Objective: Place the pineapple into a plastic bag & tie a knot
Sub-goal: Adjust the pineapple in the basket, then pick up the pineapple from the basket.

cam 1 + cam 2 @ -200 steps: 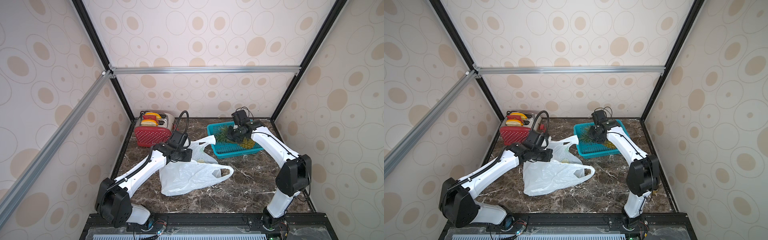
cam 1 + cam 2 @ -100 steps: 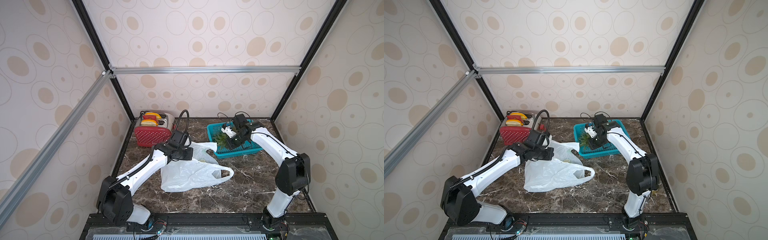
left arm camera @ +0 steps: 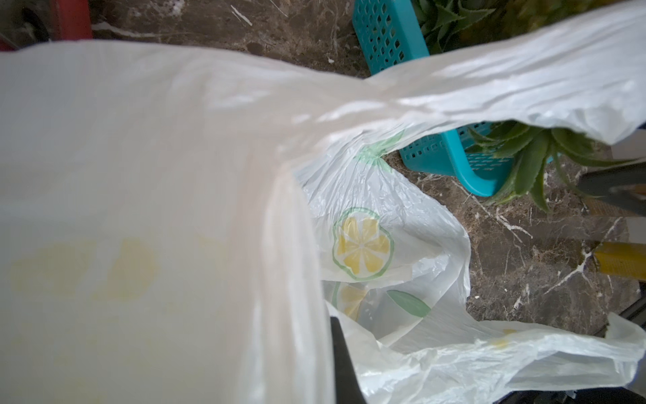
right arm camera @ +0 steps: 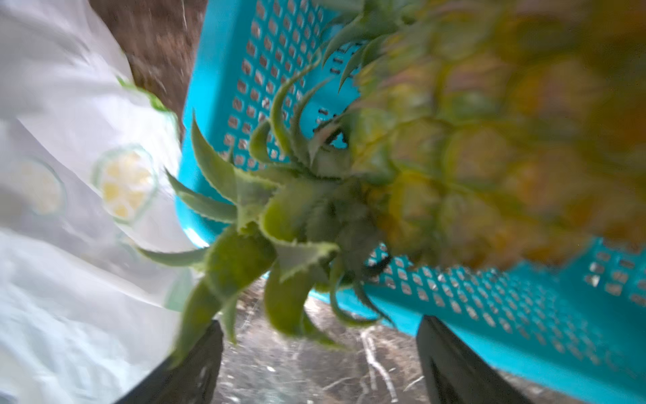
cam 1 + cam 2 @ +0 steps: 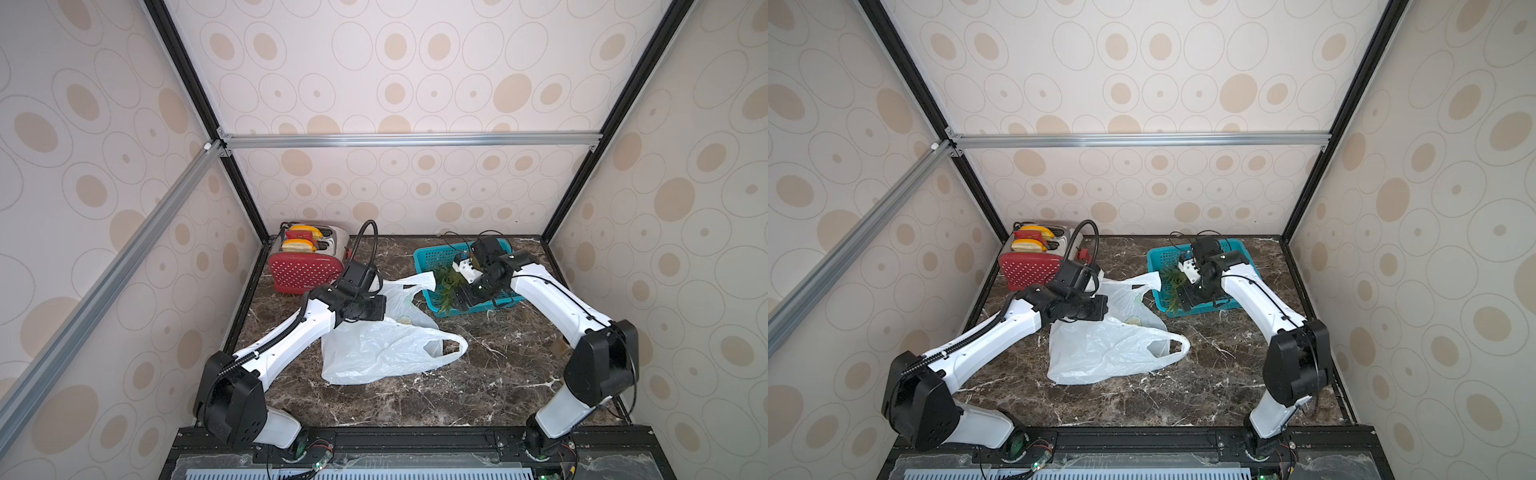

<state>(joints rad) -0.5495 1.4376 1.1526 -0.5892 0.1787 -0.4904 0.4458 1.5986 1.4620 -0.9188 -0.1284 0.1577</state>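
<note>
**Bag mouth propped toward the basket, pineapple not yet lifted**

The left end effector [image 5: 376, 308] is clamped on the upper edge of the thin, whitish translucent plastic bag [image 5: 382, 353] printed with lemon slices. It lifts that side off the dark marbled surface [image 5: 498, 374], apparently to keep the mouth gaping toward the teal perforated plastic basket [image 5: 436, 252]. One handle strip [image 5: 415, 280] reaches the basket's near rim, while the other handle loop [image 5: 452, 347] lies flat on the surface. The yellow-green pineapple [image 4: 472, 157] lies on its side in the basket. Its leafy crown spills over the rim toward the bag, so a short carry should suffice. The right end effector [image 4: 318, 328] hovers at the crown with its jaws spread wide, gripping nothing. The bag looks empty, and no knot is tied yet.
</note>
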